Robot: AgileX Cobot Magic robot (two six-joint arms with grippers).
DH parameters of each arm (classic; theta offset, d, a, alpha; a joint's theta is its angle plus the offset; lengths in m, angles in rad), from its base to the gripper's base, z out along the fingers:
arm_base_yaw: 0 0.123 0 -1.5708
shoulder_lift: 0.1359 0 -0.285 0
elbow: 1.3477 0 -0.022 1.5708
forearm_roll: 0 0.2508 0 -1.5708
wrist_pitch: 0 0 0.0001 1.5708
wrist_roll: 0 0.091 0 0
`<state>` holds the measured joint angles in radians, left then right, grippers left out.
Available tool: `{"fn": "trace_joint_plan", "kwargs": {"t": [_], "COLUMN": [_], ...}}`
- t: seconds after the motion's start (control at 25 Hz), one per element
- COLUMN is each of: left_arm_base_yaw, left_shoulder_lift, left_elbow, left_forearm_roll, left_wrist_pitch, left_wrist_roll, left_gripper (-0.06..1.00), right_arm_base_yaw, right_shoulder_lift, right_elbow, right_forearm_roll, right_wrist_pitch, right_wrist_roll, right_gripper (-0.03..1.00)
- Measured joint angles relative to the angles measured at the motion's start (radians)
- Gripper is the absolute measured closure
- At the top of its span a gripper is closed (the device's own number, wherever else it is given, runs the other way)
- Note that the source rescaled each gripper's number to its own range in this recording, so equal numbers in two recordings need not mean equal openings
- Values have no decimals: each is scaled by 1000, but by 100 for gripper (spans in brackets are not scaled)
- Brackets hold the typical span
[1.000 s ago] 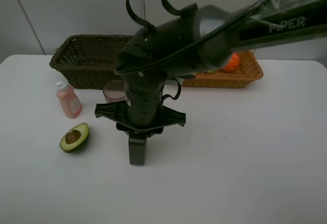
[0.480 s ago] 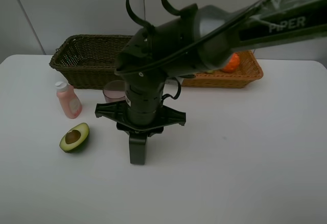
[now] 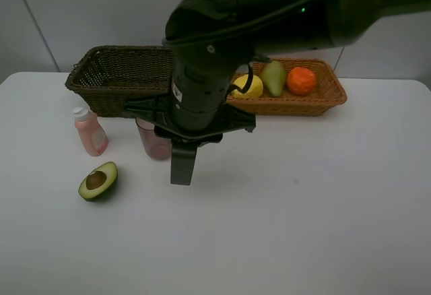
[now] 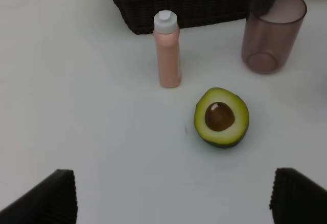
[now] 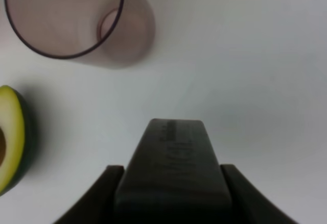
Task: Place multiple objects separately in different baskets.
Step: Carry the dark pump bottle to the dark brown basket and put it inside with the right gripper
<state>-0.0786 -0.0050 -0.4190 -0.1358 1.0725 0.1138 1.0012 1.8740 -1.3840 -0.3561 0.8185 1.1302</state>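
Avocado half [image 3: 97, 181] — lying cut face up on the white table [image 3: 323, 207], brown pit showing, well apart from both baskets. Standing upright just behind it, the pink bottle [image 3: 89, 132], white cap on, near the front wall of the dark brown-green basket [image 3: 114, 79]. Standing mouth-up beside the bottle, the translucent pinkish cup [image 4: 273, 32], likewise in front of that basket and partly hidden in the high view by the right arm. Sitting in a row inside the shallower orange-tan basket [image 3: 333, 91]: lemon [image 3: 249, 86], green-red pear [image 3: 273, 77], orange [image 3: 301, 80]. Inside of the dark basket only partly showing.

Pointing straight down and reaching across the middle of the table, the right gripper [image 3: 180, 177], tip hanging close to the cup on its near side; jaws pressing nearly together, gripping something small. Clearing the table, not touching it. Hanging above the table on the near side of the avocado half, the left gripper [image 4: 173, 201]; jaws standing spread as wide as the view allows, nothing lying between them.
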Motion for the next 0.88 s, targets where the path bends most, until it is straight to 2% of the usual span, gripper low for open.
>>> {"fn": "trace_joint_plan", "kwargs": {"t": [0.12,0.32,0.52,0.76,0.88], "left_arm_base_yaw": [0,0,0,0,0], "left_shoulder_lift": [0,0,0,0,0], "left_elbow": [0,0,0,0,0], "left_forearm_roll": [0,0,0,0,0], "left_wrist_pitch": [0,0,0,0,0], "left_wrist_roll": [0,0,0,0,0], "left_gripper": [-5,-5,-5,-5,-5], "right_arm_base_yaw": [0,-1,-1,-3,-26], "right_shoulder_lift": [-37,-93,-118,-98,-60], "right_elbow": [0,0,-32,-165,-224], "right_forearm_roll": [-58,-168,-273,-388,-412], "right_wrist_pitch": [32,27,-27,-83,-135], "right_wrist_roll": [0,-1,-2,-36,-60], "right_gripper": [91,91,91,91,91]}}
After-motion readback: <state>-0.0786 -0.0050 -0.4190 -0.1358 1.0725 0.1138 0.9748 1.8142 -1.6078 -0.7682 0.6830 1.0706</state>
